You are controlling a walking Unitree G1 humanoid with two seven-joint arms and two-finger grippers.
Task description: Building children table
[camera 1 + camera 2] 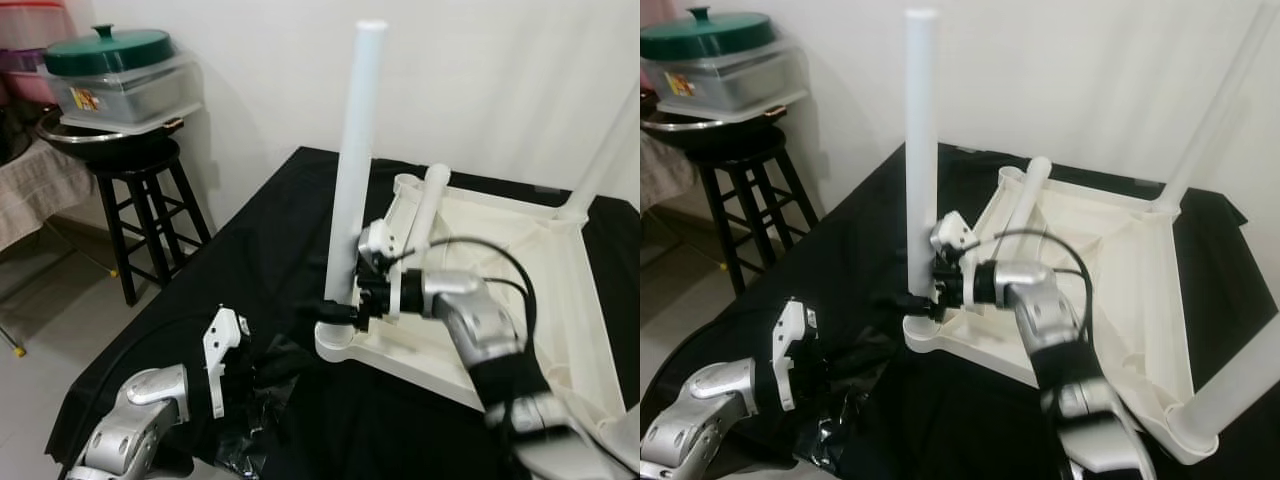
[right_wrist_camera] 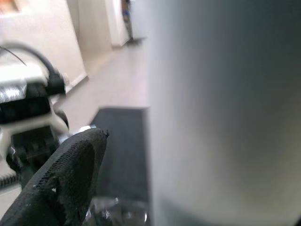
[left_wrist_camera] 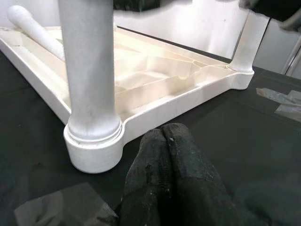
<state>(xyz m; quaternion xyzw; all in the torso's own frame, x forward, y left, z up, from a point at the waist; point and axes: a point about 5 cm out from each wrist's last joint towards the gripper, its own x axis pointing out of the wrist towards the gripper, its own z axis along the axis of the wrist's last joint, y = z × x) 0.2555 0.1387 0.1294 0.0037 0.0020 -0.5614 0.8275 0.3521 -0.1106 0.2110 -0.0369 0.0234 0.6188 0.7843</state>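
A white plastic children's table (image 1: 400, 362) lies upside down on a black cloth. One white leg (image 1: 352, 170) stands upright in its near-left corner socket (image 3: 93, 147). My right gripper (image 1: 338, 312) is open around this leg just above the socket; one of its fingers (image 2: 66, 179) shows beside the leg. Another leg (image 1: 430, 205) lies loose inside the upturned top. Two more legs stand at the far right (image 1: 605, 150) and the near right (image 1: 1240, 385). My left gripper (image 3: 162, 132) is held above the cloth, shut on nothing, a short way in front of the socket.
A black stool (image 1: 140, 200) at the left carries a pan and a plastic box with a green lid (image 1: 105, 50). Clear plastic scraps (image 1: 240, 450) lie on the cloth near my left arm. The cloth's left edge drops to the floor.
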